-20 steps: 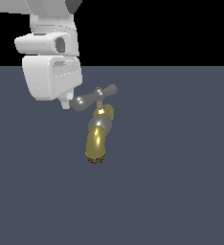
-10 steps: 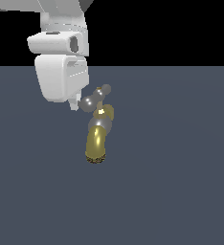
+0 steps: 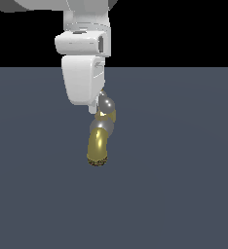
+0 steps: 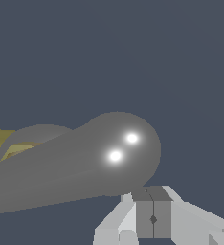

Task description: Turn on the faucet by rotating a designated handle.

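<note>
Brass-gold and glossy, the one faucet point(image 3: 99, 141) curves its spout down onto the dark grey floor. One grey handle point(image 3: 106, 103) tops it, a rounded bulb point(image 4: 121, 150) filling my wrist view. My end effector point(image 4: 152, 213) sits touching that bulb, its fingers point(image 4: 143, 210) pressed together with nothing between them.

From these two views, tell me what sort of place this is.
Likely a bare simulated test scene, not a real kitchen: a lone faucet stands on a plain grey floor under a black backdrop, with no sink or walls.
</note>
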Motion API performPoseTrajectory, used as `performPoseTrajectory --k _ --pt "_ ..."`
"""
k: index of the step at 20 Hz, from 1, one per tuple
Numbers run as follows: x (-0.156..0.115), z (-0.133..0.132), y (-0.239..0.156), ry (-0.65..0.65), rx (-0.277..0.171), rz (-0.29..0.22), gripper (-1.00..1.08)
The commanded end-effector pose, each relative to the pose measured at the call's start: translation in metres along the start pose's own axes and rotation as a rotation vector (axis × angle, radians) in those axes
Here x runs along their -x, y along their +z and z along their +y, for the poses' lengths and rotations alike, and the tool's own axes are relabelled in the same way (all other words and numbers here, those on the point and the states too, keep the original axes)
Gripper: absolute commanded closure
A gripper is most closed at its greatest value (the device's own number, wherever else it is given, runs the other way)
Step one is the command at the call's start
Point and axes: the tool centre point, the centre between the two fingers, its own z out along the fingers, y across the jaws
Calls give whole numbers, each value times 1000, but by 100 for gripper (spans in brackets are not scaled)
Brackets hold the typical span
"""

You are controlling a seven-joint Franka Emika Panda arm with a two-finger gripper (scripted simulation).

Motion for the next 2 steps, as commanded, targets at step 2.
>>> performPoseTrajectory --k 2 --pt "-31 0 0 42 1 1 108"
